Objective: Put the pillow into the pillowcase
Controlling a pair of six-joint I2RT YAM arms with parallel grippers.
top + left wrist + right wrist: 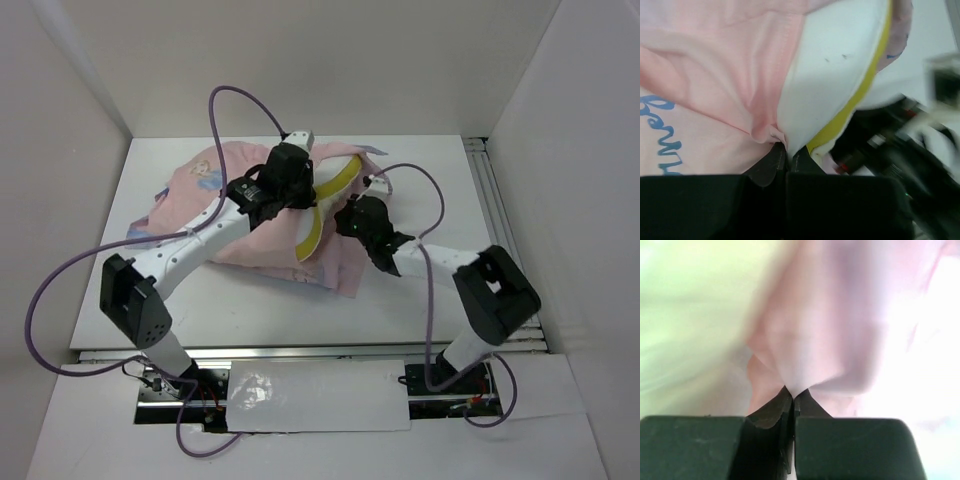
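Note:
The pale pink pillowcase (200, 200) lies spread on the table with the white pillow (325, 178) partly inside it; the pillow's yellow strip (312, 232) shows at the opening. My left gripper (298, 190) is over the opening, shut on a fold of the pink pillowcase (715, 75) together with the pillow's white edge (830, 65) beside the yellow strip (860, 95). My right gripper (352, 218) is just right of the opening, shut on a pinch of pink pillowcase fabric (825, 340); that view is blurred.
White walls enclose the table (420, 290) on three sides. A metal rail (500, 200) runs along its right edge. Purple cables (60, 290) loop over the left side and behind both arms.

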